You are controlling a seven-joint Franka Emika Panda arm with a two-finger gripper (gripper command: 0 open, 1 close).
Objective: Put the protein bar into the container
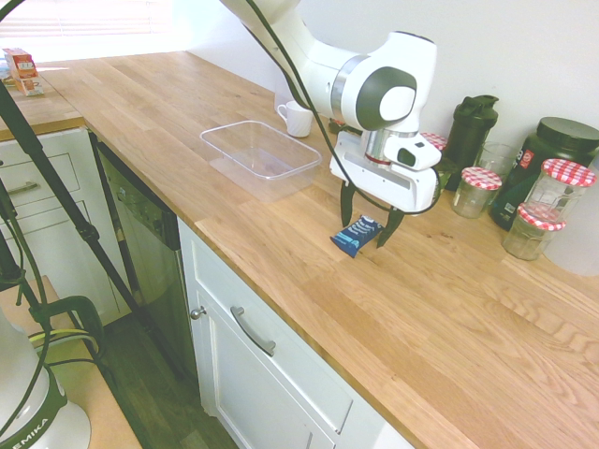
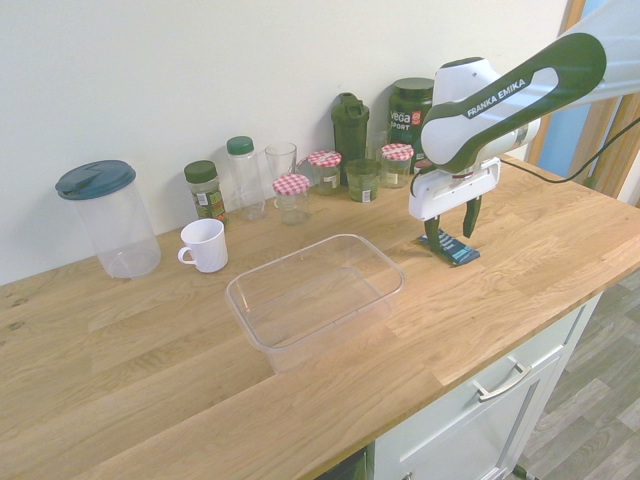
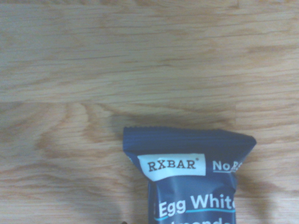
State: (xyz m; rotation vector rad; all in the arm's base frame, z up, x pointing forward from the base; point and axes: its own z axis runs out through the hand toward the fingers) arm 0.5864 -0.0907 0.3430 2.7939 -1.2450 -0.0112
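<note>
A: Tool (image 1: 372, 219) points straight down, jaws spread wide, one finger on each side of the bar (image 1: 357, 235). Nothing gripped yet.

B: Where does the bar lie?

A: Flat on the worktop (image 1: 449, 318), roughly mid-depth, between the front edge and the jars along the back wall. Wrist view shows its crimped end and the white label, wood grain all round, so nothing crowds it.

B: Why the wide jaws?

A: My reading: the fingers straddle the bar's narrow width so a close will pinch its long sides. Lying flat, it offers little height, so the tips must come nearly to the wood first. Whether they touch the wood yet, I cannot tell.

B: And the tub (image 1: 261, 153)?

A: Lidless, empty, open side up, well apart from the bar along the worktop, roughly mid-depth. A white mug (image 1: 298, 119) stands just behind it. Wide mouth, low walls: it should take a drop from above easily.
</note>
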